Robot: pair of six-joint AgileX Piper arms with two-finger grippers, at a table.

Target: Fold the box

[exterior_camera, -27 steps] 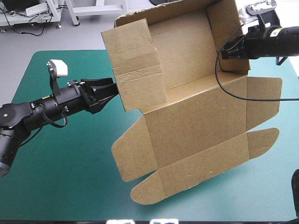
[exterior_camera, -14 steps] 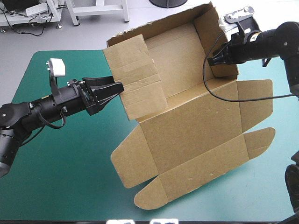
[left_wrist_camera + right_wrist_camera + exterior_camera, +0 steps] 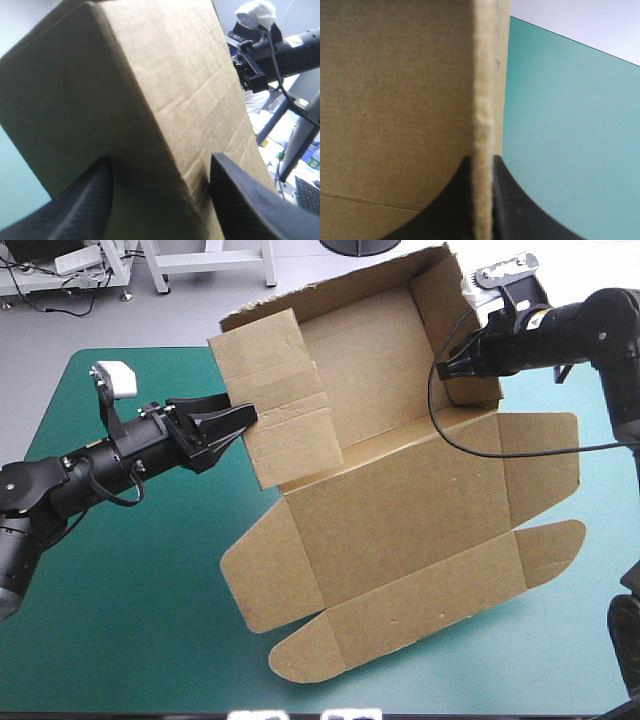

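Right wrist view: the right gripper (image 3: 481, 159) is clamped on the box (image 3: 395, 100) at a raised wall's edge. The left gripper (image 3: 161, 160) is spread astride the folded left wall. The box is held up above the surface (image 3: 120, 620). Step judged: raising walls; tucking the left wall is called for next. Long axis runs far-to-near, lid flap pointed nearward.

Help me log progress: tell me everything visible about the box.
The brown box, a cut board sheet, is half-formed: rear and side walls raised, lid panel and rounded flaps hanging open above the teal-green cover. The open left end effector straddles its left wall; the right end effector pinches its right wall.
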